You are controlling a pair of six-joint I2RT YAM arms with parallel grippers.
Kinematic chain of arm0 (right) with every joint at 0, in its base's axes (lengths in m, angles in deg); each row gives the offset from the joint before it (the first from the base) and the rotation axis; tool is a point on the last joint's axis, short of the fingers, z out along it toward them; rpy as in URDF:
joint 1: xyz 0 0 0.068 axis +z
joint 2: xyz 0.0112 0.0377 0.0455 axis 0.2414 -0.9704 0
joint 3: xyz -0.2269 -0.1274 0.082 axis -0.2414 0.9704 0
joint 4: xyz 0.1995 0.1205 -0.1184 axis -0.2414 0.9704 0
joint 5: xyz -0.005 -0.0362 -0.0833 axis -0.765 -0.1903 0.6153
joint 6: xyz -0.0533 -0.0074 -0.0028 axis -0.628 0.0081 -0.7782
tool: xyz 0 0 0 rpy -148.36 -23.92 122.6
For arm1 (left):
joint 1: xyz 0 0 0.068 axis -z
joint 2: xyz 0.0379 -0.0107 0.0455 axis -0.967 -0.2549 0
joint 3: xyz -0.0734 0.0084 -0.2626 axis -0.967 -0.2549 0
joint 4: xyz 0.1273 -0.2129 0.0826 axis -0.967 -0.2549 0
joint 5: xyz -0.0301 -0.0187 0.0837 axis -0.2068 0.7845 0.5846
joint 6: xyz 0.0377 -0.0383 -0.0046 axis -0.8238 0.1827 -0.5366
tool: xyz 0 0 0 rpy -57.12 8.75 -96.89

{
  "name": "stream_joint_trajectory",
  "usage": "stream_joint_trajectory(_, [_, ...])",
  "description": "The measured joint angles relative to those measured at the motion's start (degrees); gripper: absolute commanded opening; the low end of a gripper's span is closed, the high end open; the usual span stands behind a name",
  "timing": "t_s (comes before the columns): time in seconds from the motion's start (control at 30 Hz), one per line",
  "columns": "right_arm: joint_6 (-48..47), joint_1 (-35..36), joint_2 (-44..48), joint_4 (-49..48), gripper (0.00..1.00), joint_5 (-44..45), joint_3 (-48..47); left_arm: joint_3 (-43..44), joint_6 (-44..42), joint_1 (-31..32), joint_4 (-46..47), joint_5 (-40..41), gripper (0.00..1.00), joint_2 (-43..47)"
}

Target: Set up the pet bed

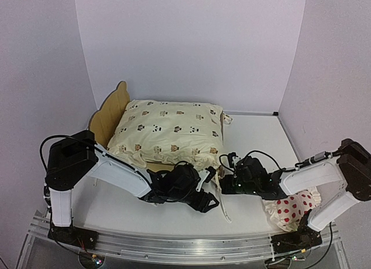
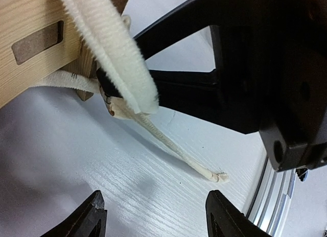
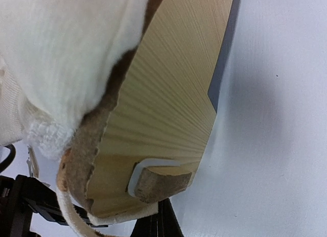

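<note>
I read this step as seating the soft top on the pet bed (image 1: 113, 112) at its near right corner, where both arms meet. The bed sits left of centre on the table (image 1: 249, 135), with its headboard at the far left. The cream printed cover (image 1: 168, 130) is heaped over it and hides the base.

My left gripper (image 2: 156, 206) is released, its jaws apart over bare table with nothing between them. A loose cord (image 2: 176, 150) trails towards it from the corner. My right gripper (image 3: 161, 224) is clenched just under the corner, and I cannot tell whether it pinches anything.

To do this well, I would take the cord near its root rather than its frayed tip. I would pull along the rail, not upwards, because the frame looks light and likely to skid on the smooth white top. The right arm should brace the corner while the left works.

The rail is pale plywood with straight grain, a routed slot and a rounded end. A stubby peg foot (image 3: 161, 182) pokes through it, and a thin grey felt edge (image 3: 224, 58) shows along one side. The ruffle trim (image 2: 120, 53) is thick, fuzzy and limp, so it will flop back if it is only nudged. The red-dotted pillow (image 1: 293, 206) lies near right, well apart from the bed and partly under the right arm.
</note>
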Motion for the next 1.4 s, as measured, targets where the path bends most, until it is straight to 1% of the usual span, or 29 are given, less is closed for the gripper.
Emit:
stream_joint_trajectory(0.23, [0.6,0.0,1.5,0.1,0.0,-0.3,0.0,0.6,2.4,0.0,2.9,-0.6,0.65,-2.5])
stream_joint_trajectory(0.6, [-0.1,0.0,5.1,-0.2,0.0,-0.4,1.7,2.8,3.3,0.0,9.0,-7.8,0.6,-5.3])
stream_joint_trajectory(0.8, [-0.8,0.0,6.5,-0.4,0.0,0.0,2.6,3.3,5.7,-0.1,9.8,-9.0,0.48,-5.7])
stream_joint_trajectory(0.93, [-1.2,-0.1,7.1,-0.4,0.0,0.4,3.0,3.6,7.1,-0.3,10.2,-9.4,0.46,-6.3])
stream_joint_trajectory(1.0, [-1.4,-0.1,7.3,-0.5,0.0,0.6,3.2,3.6,7.4,-0.3,10.2,-9.7,0.43,-6.4])
stream_joint_trajectory(1.1, [-1.7,-0.1,7.6,-0.5,0.0,0.7,3.4,3.7,8.0,-0.5,10.3,-10.3,0.34,-6.8])
stream_joint_trajectory(1.23, [-2.2,-0.1,8.1,-0.5,0.0,0.8,3.9,4.0,8.9,-0.5,10.3,-10.9,0.25,-7.8])
stream_joint_trajectory(1.4, [-2.6,-0.1,8.5,-0.5,0.0,0.8,4.2,4.7,9.3,-0.7,10.3,-11.3,0.11,-8.5])
